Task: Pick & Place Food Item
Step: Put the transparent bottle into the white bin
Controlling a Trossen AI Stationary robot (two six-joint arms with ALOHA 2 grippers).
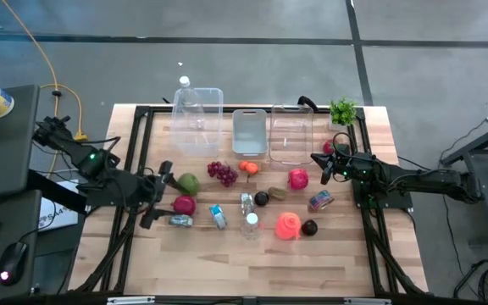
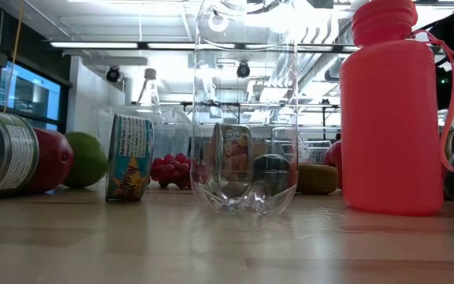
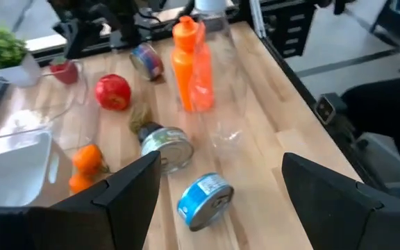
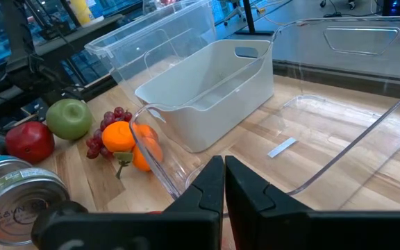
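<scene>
Left gripper [image 1: 152, 196] sits at the left-centre of the high view, its fingers [image 3: 127, 184] spread wide with nothing between them, just beside a green apple [image 1: 189, 182] and a dark red apple [image 1: 184, 204]. Right gripper [image 1: 323, 163] sits right of centre, at the near edge of the clear bin; in its wrist view its fingers [image 4: 210, 187] are pressed together on nothing.

Largest on the wooden table [image 1: 227, 258] are three containers along the upper middle: a clear open tub [image 1: 198, 120], a grey-white bin [image 1: 250, 132] and a clear bin [image 1: 291, 134]. A small potted plant [image 1: 342, 111] stands at the upper right.

Below them the food lies scattered. A pink-orange bottle [image 1: 288, 225] and a clear plastic bottle [image 1: 251, 224] stand low in the centre. Red grapes [image 1: 222, 173] lie beside the orange fruit [image 1: 248, 168], with a red pomegranate-like fruit [image 1: 298, 179] to their right. Several cans follow: one silver [image 1: 180, 221], one blue [image 1: 218, 217], one near the right arm [image 1: 320, 201]. A dark plum [image 1: 309, 226] and a kiwi [image 1: 277, 193] are smallest.
</scene>
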